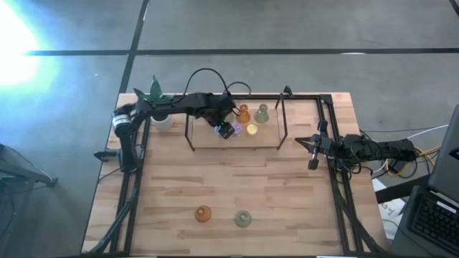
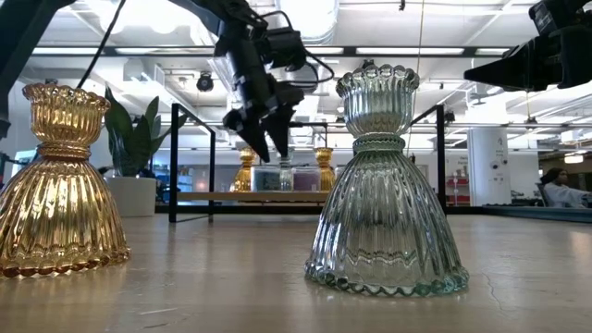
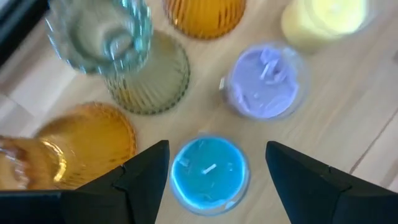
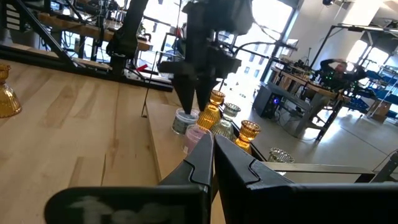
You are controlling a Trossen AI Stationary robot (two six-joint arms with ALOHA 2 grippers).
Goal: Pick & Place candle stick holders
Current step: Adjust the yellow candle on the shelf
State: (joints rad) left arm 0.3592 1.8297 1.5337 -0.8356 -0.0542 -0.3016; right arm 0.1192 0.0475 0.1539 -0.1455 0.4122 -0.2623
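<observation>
Candle stick holders: small blue glass one (image 3: 209,172) sits between part-open fingers of left gripper (image 3: 214,171), nothing gripped yet.
Wooden counter (image 1: 237,186) w/ low raised shelf (image 1: 269,141) at the back, where the cluster stands; L arm reaches over it, so it's the nearer one. Two big ribbed glass vase-shaped holders stand apart at the front edge: amber (image 2: 57,180) & olive-green (image 2: 384,185). In the cluster: ribbed amber (image 3: 205,15), ribbed greenish (image 3: 146,78), then small round smooth purple (image 3: 264,81) & yellow (image 3: 323,22). Blue cup is upright, axis vertical, directly under the gripper. Right gripper (image 4: 213,158) shut, empty, parked at the right edge.
</observation>
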